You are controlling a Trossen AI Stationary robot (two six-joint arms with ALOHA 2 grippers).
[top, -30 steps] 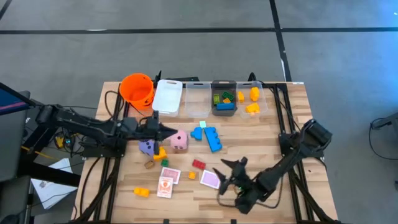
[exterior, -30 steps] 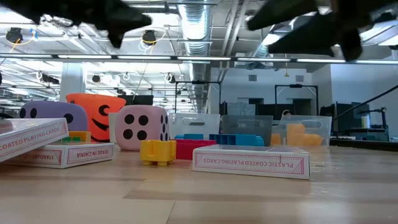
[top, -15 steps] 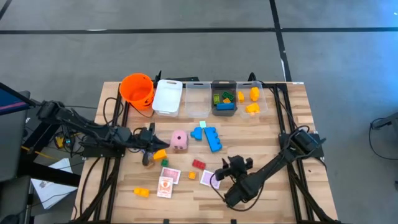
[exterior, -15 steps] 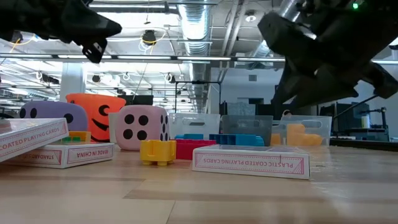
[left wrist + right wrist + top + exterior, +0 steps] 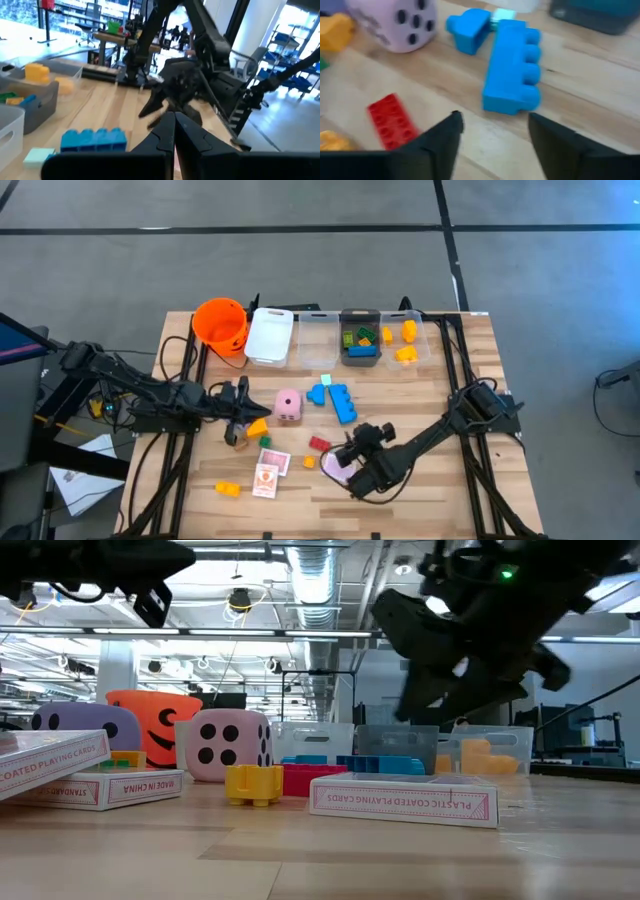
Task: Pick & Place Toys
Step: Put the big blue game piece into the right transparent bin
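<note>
The right hand (image 5: 352, 455) hovers low over the near middle of the bench (image 5: 480, 380), its 2 fingers parted about halfway with nothing between them. Its wrist view looks out between those fingers toward the far side: the long blue brick (image 5: 512, 67) lies straight ahead, and the flat red brick (image 5: 395, 122) sits closer but off to the left of the fingers' gap. From above, that red brick (image 5: 319, 444) is just left of the hand, and the pink card box (image 5: 336, 468) lies partly under it, so close that I cannot tell whether they touch.

The long blue brick (image 5: 342, 402) has its long axis running from far-left to near-right, roughly along the hand's line of sight, so the fingers would straddle its narrow width if the hand went forward. That looks like the likeliest target, though the red brick is nearer.

The left hand (image 5: 240, 405) is fully shut and empty, over the left part of the bench near the orange brick (image 5: 257, 426), with the pink die (image 5: 287, 406) just to its right. The right arm is clearly the nearer to both the blue and red bricks.
</note>
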